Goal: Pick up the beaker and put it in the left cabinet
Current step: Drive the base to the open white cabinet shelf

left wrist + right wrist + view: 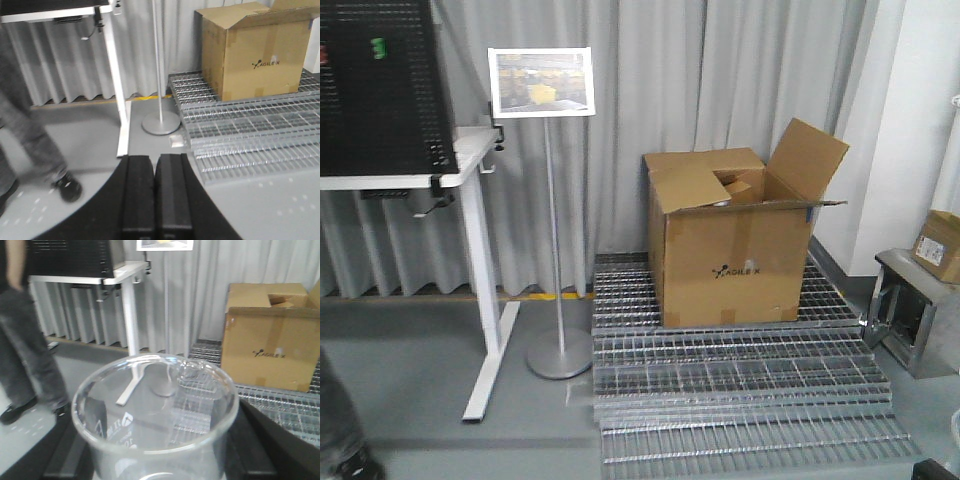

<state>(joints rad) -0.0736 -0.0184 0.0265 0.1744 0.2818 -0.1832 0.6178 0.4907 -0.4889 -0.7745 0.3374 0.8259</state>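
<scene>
In the right wrist view the beaker fills the lower middle of the frame, a clear glass cylinder with a flared rim and white printed marks on its wall, seen from just above its open mouth. The right gripper is clenched around it, with black finger parts showing at the lower left and lower right and pressing against the glass on both sides. Behind the glass, a person in dark trousers stands at the left edge. In the left wrist view the left gripper sits at the bottom centre, its two black fingers pressed flat together with nothing between them, above a grey floor. In the front view a white desk carrying a black pegboard occupies the upper left. Just right of it stands a sign stand on a round base. A large open cardboard box rests on stacked metal grating at centre right, and a pale curtain hangs behind it all.
</scene>
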